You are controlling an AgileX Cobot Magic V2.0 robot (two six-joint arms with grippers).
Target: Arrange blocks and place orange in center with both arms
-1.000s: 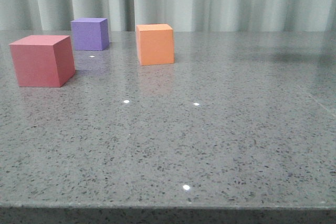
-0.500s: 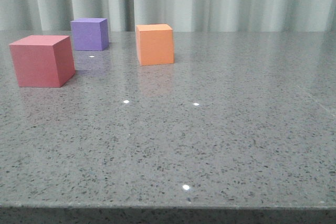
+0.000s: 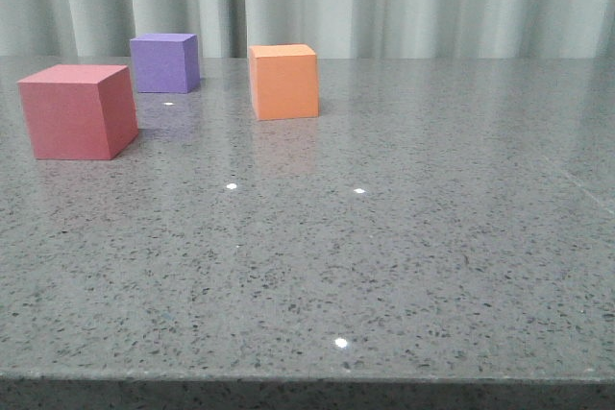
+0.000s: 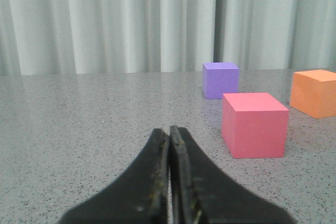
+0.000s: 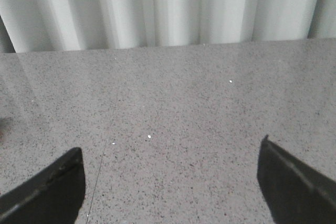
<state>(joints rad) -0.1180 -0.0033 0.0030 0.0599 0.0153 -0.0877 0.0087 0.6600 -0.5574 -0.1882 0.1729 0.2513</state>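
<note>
Our left gripper (image 4: 169, 132) has its two dark fingers pressed together with nothing between them, poised low over the speckled grey table (image 3: 404, 237), and it touches no block. Our right gripper (image 5: 170, 166) is spread wide, its fingers at the two sides of the right wrist view with only bare tabletop between them. From the front we log three cubes on the far left part of the table: the pinkish-red cube (image 3: 77, 110) nearest and farthest left, the purple cube (image 3: 164, 62) behind it toward the pale curtain (image 3: 384, 2), and the orange cube (image 3: 283, 81) to the right of both, apart from each. None of the three touch. In the left wrist view the pinkish-red cube (image 4: 254, 125) sits ahead of the closed fingers and off to one side, the purple cube (image 4: 220, 80) beyond it, the orange cube (image 4: 313, 93) at the frame's edge. Neither arm shows in the front view.
</note>
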